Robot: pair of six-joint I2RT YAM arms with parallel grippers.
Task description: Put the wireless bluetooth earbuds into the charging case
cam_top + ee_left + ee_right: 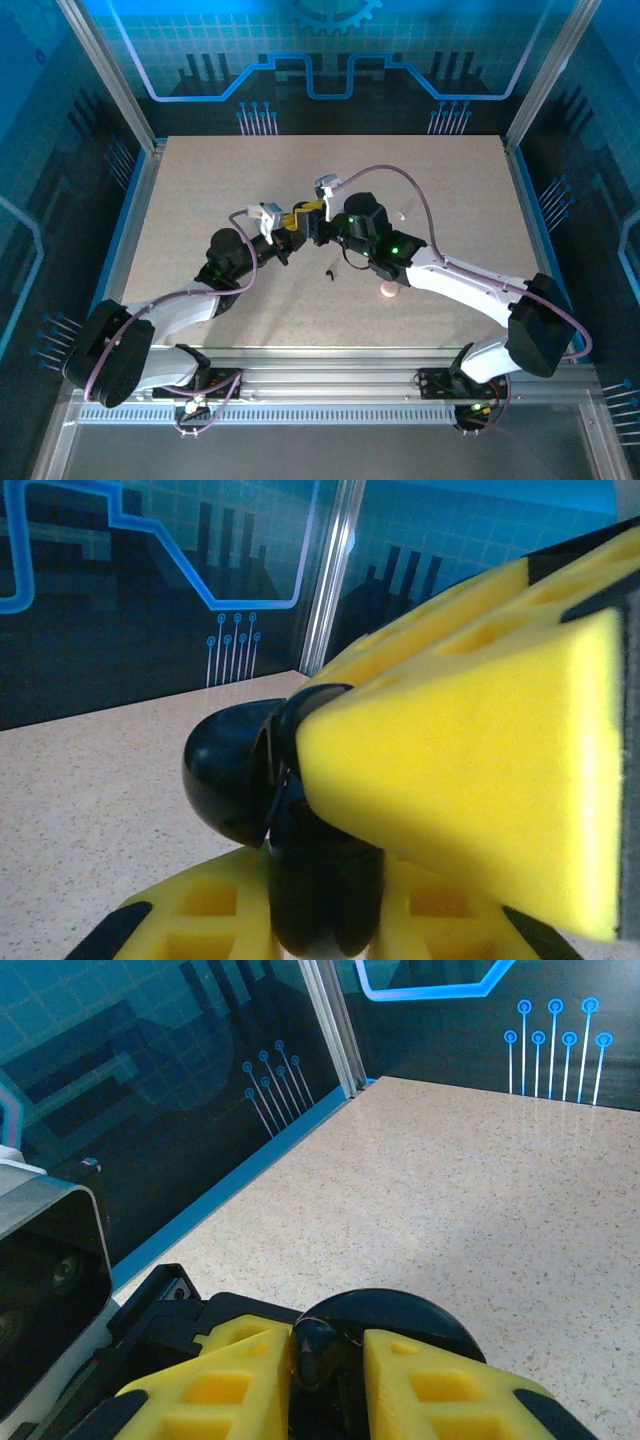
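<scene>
My two grippers meet above the middle of the table. The left gripper (pixel 288 236) is shut on the round black charging case (pixel 322 880), which stands between its yellow fingers (pixel 190 920) with the lid (pixel 228 780) swung open to the left. The right gripper (pixel 318 228) comes in from the right, and one of its yellow fingers (pixel 470 750) lies against the top of the case. In the right wrist view the right gripper (pixel 328 1365) is opening around a small glossy black earbud (pixel 322 1345), just over the case's round rim (pixel 400 1310). A second earbud (pixel 328 272) lies on the table below the grippers.
A small pink spot (pixel 388 291) sits on the speckled tabletop (pixel 200 200) beside the right forearm. Blue glass walls and metal posts (pixel 330 1030) enclose the table on three sides. The left wrist camera housing (pixel 45 1260) is close at the right gripper's left.
</scene>
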